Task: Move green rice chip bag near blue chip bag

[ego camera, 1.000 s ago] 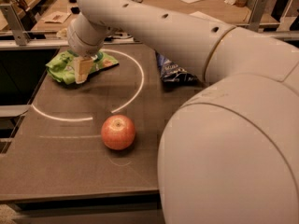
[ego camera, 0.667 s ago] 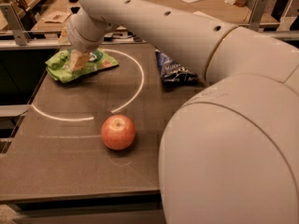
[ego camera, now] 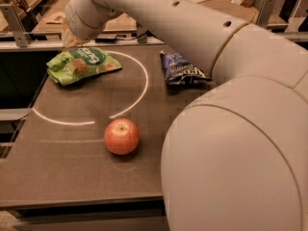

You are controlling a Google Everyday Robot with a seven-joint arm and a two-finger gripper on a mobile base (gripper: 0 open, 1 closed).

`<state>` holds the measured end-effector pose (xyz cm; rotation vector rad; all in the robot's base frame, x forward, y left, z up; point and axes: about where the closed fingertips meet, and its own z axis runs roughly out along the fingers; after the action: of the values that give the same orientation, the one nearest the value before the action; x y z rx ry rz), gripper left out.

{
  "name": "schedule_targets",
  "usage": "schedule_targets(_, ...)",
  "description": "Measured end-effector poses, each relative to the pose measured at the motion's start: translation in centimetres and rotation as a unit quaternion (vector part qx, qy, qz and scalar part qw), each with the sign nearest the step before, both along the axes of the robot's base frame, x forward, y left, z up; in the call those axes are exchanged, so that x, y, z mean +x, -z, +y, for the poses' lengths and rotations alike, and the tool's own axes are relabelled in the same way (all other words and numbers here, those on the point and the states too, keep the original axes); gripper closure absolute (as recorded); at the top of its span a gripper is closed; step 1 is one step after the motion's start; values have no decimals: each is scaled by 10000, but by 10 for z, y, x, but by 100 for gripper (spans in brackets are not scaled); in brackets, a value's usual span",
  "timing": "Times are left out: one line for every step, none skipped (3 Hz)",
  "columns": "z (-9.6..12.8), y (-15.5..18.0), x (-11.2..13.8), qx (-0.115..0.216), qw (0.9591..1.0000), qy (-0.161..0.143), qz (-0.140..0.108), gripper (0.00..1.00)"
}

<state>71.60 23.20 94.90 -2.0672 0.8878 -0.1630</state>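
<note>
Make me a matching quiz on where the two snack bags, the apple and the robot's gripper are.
1 green rice chip bag
2 blue chip bag
3 apple
4 gripper

A at the front of the table
B lying flat, far left
C lying at the far side, right of centre
D in the air over the far-left edge

Pairs: 1-B, 2-C, 3-A, 4-D

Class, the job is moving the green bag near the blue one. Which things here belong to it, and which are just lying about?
Part of the job: green rice chip bag; blue chip bag; claw, by the green bag's far edge.
Lying about: apple, on the table.
</note>
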Motion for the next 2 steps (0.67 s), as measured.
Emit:
schedule_targets(-1,-6,4,3,10000,-87,-10,100)
schedule_targets(-4,3,9,85,9992,-277,282,81)
